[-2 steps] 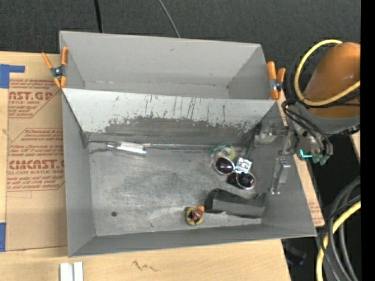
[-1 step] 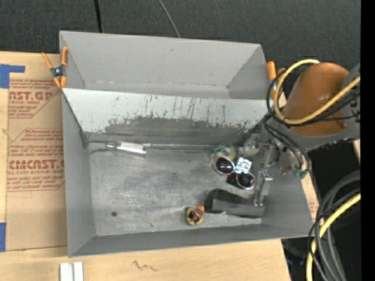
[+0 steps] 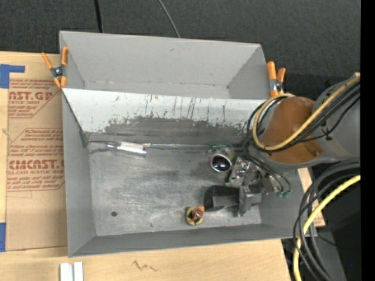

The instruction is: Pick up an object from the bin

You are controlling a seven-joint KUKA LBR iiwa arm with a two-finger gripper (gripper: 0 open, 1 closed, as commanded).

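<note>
My gripper (image 3: 242, 205) is low over the bin's front right floor, reaching in from the right. A flat black block (image 3: 218, 199) lies right against its left side; whether it is gripped cannot be made out. A small yellow and red lump (image 3: 195, 215) rests on the floor just left of and below the block, near the front wall. A round shiny thing with a dark centre (image 3: 221, 162) sits a little behind the gripper, with a bit of green at its back.
A pale clear tube (image 3: 131, 148) lies along the foot of the back wall at the left. The left half of the floor is bare scuffed metal. The arm's orange cover and cables crowd the right rim.
</note>
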